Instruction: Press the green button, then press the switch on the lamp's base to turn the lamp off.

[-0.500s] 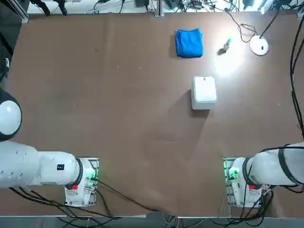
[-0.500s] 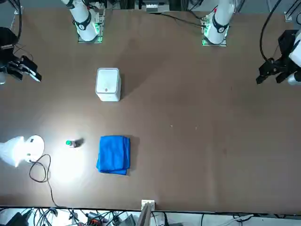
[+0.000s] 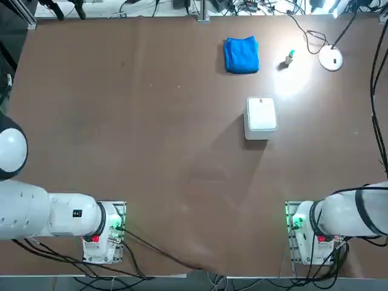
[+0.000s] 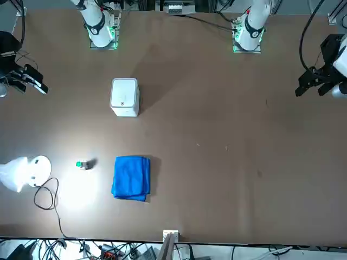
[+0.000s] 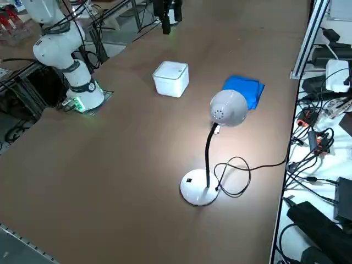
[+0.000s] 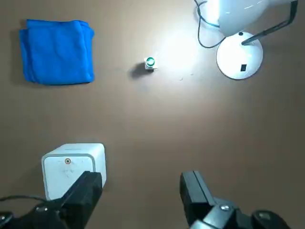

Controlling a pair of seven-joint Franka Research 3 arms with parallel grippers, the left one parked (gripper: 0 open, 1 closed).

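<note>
Brown counter (image 3: 151, 121) spreads below my open, empty claw (image 6: 143, 177). Nearest sits a white box (image 6: 71, 171); from it, a blue cloth (image 3: 241, 56) lies toward 11 o'clock, the green button (image 6: 150, 62) toward 1, the lit lamp (image 5: 229, 107) with its dark switch (image 6: 243, 67) toward 2.

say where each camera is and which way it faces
top: overhead, looking down on the table, arm bases at its bottom edge
front: across the table, facing the robot; the right jaws show at its left
right side: raised at the robot's right, looking diagonally down past the lamp; an arm base shows
right wrist: on the right arm, looking past its own open jaws to the white box and green button
shared: top and front both show the blue cloth
</note>
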